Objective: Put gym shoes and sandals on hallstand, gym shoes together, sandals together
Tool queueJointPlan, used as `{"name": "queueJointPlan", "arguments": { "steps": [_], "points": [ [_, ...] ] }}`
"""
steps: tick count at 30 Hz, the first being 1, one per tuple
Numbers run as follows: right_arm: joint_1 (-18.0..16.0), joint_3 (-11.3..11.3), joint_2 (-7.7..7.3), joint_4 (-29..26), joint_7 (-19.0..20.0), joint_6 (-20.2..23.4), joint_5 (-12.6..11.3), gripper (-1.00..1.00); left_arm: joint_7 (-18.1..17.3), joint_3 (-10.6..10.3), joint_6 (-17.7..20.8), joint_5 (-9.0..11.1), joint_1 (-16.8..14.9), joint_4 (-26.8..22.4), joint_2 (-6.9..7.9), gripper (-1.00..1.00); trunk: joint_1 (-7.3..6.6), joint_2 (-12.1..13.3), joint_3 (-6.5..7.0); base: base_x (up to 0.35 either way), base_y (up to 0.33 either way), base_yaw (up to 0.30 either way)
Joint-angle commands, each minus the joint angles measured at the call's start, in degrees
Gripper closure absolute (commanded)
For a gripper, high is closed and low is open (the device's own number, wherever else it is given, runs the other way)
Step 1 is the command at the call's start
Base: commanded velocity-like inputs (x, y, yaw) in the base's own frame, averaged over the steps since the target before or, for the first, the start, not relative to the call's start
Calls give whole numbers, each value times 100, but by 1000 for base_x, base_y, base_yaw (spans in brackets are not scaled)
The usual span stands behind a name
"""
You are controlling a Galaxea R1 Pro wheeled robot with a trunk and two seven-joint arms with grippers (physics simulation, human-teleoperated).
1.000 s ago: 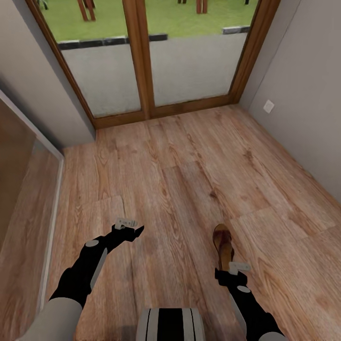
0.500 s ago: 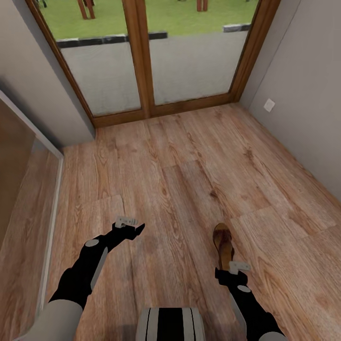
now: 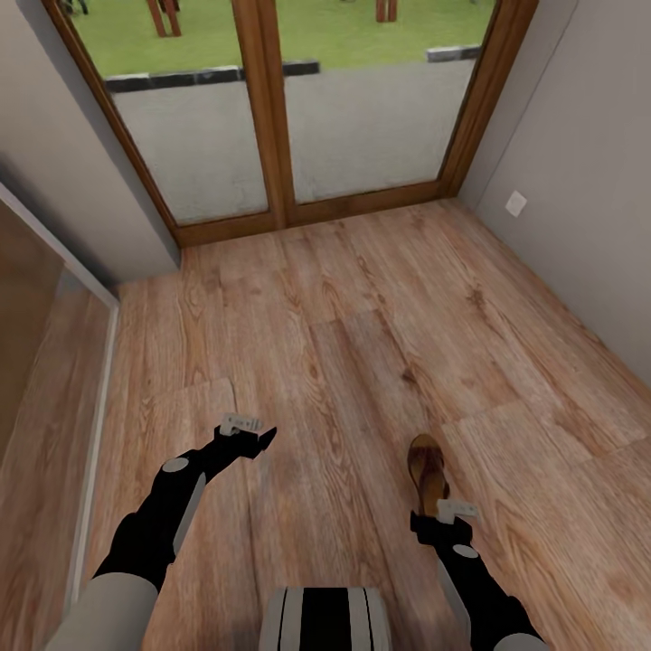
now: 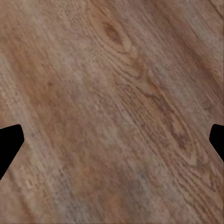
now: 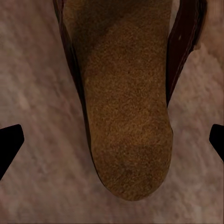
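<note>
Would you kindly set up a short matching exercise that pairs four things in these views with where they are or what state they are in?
Things:
1. sandal
2. left hand
3. wall socket
4. glass doors

Places or states:
A. on the grey wall at the right
B. open above bare floor
C. at the far end, grass beyond
D. lying on the wood floor just ahead of the right hand

Pairs: 1-D, 2-B, 3-A, 4-C

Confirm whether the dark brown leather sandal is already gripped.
No: the dark brown leather sandal lies between the right gripper's wide-apart fingertips, untouched.
</note>
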Motion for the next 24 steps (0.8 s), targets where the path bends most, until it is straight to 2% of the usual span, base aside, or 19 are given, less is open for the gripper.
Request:
{"name": "queueJointPlan", "arguments": {
  "steps": [1,9,10,14,24],
  "points": [
    [0,-20,6,-11,-2,38,45,-100,-57,27,20,-53,-1,-16,-9,-100,1,-1,-4,128,0,0],
    [0,-20,7,-6,-2,37,45,-100,-292,33,-80,-51,1,-152,-8,-100,1,-1,-4,53,0,0],
    [0,-20,7,-6,-2,38,45,-100,-423,41,-415,-46,5,-226,-3,-100,1,-1,-4,7,0,0],
    [0,-20,7,-6,-2,37,45,-100,-453,47,-708,-44,8,-218,-1,-100,1,-1,-4,4,0,0],
    [0,-20,1,1,-3,31,45,-100,-472,51,-942,-42,11,-195,0,-100,1,-1,-4,1,0,0]
  ]
}}
